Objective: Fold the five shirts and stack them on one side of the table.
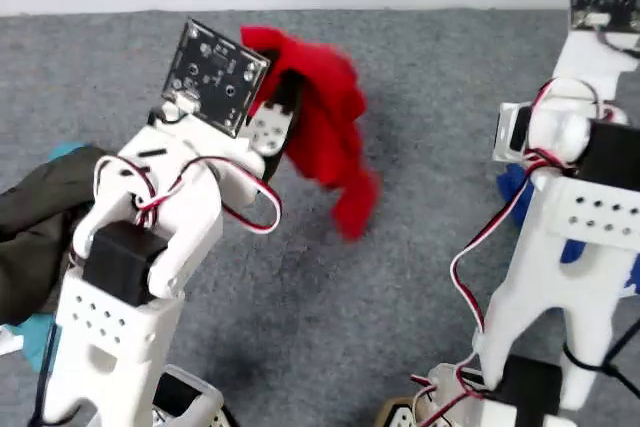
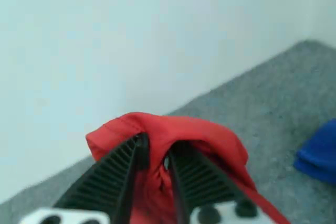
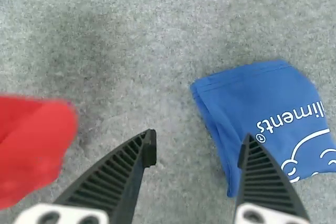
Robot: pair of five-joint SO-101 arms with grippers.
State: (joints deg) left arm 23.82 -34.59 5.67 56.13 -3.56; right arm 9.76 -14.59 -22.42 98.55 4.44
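High view: my left gripper (image 1: 283, 107) is pressed tight on the red shirt (image 1: 330, 137), which hangs bunched off the grey table (image 1: 420, 67). Away from the red shirt, toward my right arm's side, a blue shirt (image 1: 512, 187) peeks from under that arm. On the opposite side of the red shirt lies a dark shirt (image 1: 35, 217), with a teal cloth (image 1: 62, 152) poking out beside it.

Left wrist view: the two black fingers (image 2: 123, 166) pinch a fold of the red shirt (image 2: 210, 135), cloth humped over both tips. The blue shirt (image 2: 320, 153) lies on the carpet well beyond it. I'd judge this grip too crumpled for a clean fold. I should lower the shirt onto open carpet between the two arms, let it drape flat, and regrip at a hem or shoulder.

Right wrist view: my right gripper (image 3: 198, 142) is partly open, holding nothing, hovering over bare carpet. The red shirt (image 3: 31, 145) hangs at one side and the blue shirt (image 3: 252, 98) lies flat and folded on the other side of my fingers. This arm looks well placed to take the red shirt's free edge and pull it taut.

Count: one red, one blue, one dark, one teal, four garments by my tally against five named. Two grippers.
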